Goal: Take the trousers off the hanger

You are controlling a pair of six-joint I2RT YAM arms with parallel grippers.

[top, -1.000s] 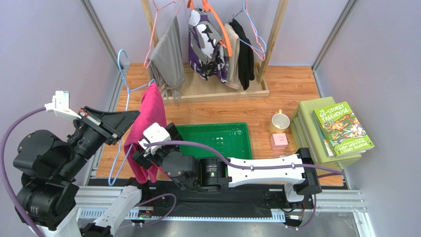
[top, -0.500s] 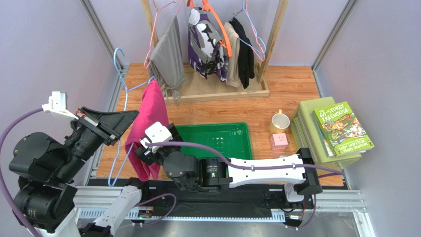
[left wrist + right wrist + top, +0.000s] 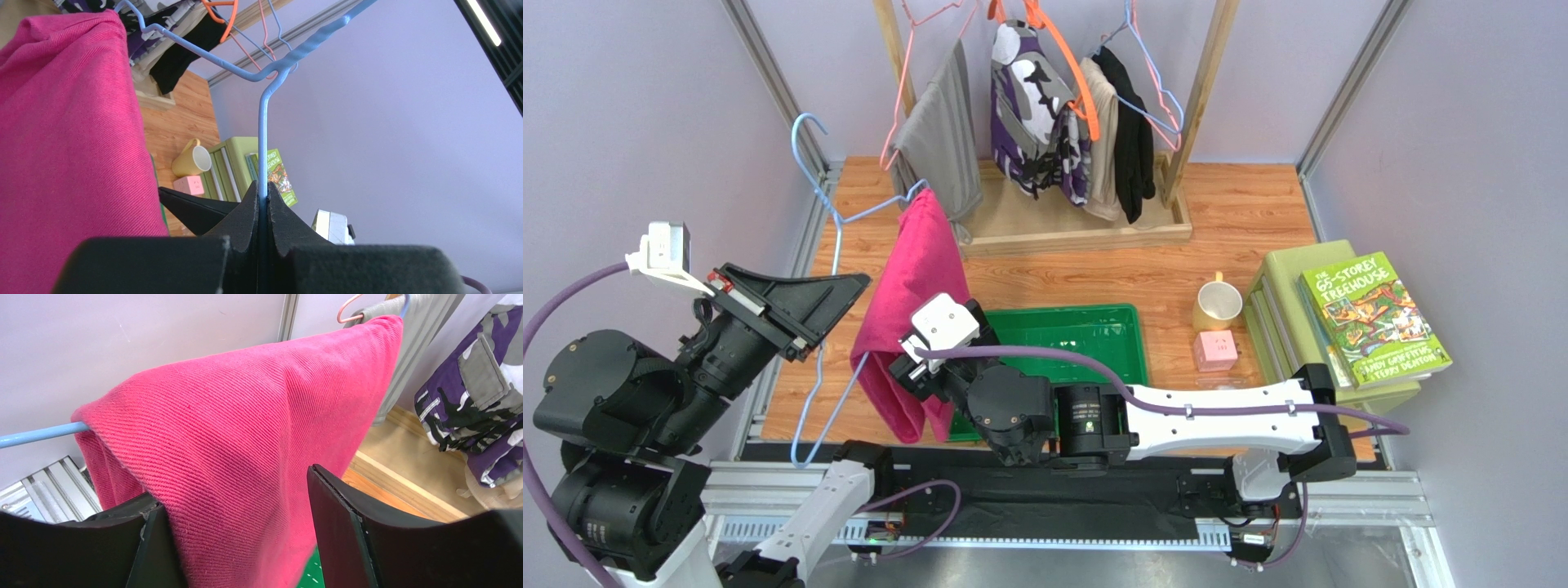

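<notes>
I see the trousers point(image 3: 913, 294) draped over the wire hanger point(image 3: 263, 147), left of the tray point(image 3: 1100, 337); the clothes rack point(image 3: 1063, 230) stands behind it, mug point(image 3: 1217, 300) and books point(image 3: 1376, 316) to its right.

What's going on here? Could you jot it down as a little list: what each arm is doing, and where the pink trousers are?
Left gripper: shut on the blue hanger, holding it up
Right gripper: open, a finger each side of the trousers
Trousers: draped over the hanger bar, not yet off
Nearby: green tray
</notes>
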